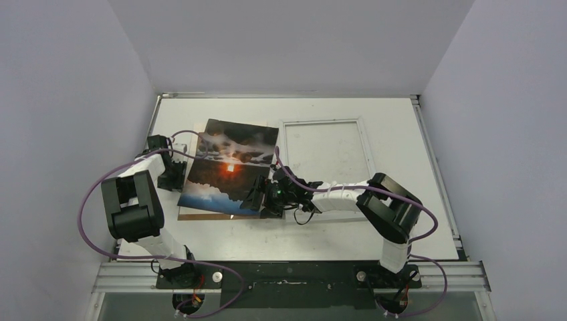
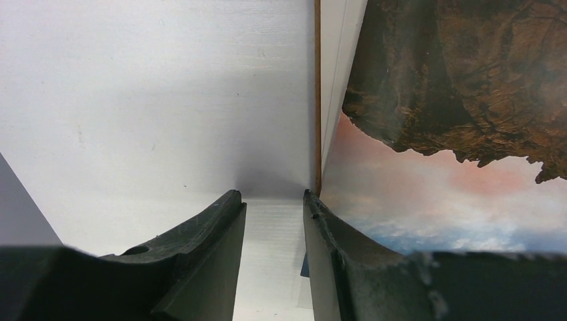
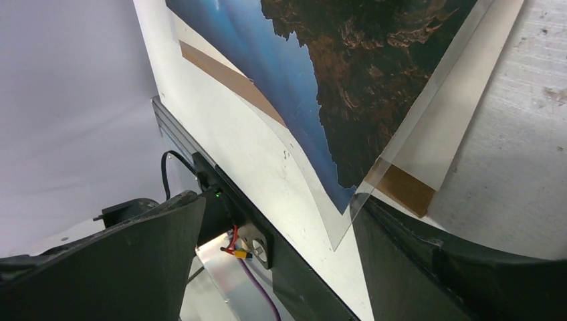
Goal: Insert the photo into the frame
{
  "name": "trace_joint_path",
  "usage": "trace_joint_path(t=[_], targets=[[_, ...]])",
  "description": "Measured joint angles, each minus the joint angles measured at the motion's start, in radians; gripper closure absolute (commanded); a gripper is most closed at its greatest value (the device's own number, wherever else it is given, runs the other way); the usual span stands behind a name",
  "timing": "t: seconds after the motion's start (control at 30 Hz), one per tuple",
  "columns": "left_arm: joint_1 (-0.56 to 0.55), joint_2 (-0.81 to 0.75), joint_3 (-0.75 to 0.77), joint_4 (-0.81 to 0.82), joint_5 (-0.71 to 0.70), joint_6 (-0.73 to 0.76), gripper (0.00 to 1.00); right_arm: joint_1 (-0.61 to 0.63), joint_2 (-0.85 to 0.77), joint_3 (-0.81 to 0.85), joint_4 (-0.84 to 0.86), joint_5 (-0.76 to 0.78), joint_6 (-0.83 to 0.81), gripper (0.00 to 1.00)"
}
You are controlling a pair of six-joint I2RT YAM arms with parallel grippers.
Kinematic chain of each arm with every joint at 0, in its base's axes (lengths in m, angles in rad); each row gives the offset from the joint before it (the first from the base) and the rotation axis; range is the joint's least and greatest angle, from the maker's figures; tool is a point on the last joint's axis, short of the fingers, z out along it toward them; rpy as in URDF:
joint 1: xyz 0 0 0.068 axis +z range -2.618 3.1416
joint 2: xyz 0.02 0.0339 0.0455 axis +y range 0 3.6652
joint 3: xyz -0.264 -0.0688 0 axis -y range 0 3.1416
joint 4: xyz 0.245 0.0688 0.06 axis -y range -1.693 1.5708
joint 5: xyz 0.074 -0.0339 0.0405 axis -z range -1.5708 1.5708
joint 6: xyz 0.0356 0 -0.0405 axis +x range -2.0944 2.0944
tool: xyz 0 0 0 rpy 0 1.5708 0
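Observation:
The photo (image 1: 231, 167), a dark sunset print, lies tilted left of centre on a brown backing board (image 1: 190, 215). The white-bordered frame (image 1: 322, 121) lies flat just to its right, with nothing in it. My left gripper (image 1: 175, 172) sits at the photo's left edge. In the left wrist view it (image 2: 273, 197) is open over bare table, with the photo (image 2: 455, 187) beside its right finger. My right gripper (image 1: 257, 197) is at the photo's near right corner. Its jaws (image 3: 277, 200) stand wide open either side of that corner (image 3: 348, 200), not closed on it.
A clear sheet (image 3: 434, 114) lies over the photo's corner, its tip sticking out past the print. The brown board (image 3: 409, 189) shows under it. The white table (image 1: 401, 221) is walled at the back and both sides. The arm bases and a metal rail (image 1: 287, 274) run along the near edge.

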Motion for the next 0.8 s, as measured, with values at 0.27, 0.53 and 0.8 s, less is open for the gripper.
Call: trace_joint_path(t=[0.27,0.53,0.8], targets=[[0.0,0.005,0.007,-0.009,0.003,0.0,0.65,0.0,0.0,0.0,0.007,0.0,-0.024,0.58],[0.006,0.01,0.014,-0.018,0.016,-0.001,0.65,0.001,0.0,0.014,-0.008,0.004,-0.061,0.71],[0.009,0.023,0.031,-0.038,0.026,-0.003,0.66,0.005,-0.001,0.054,-0.065,0.016,-0.11,0.72]])
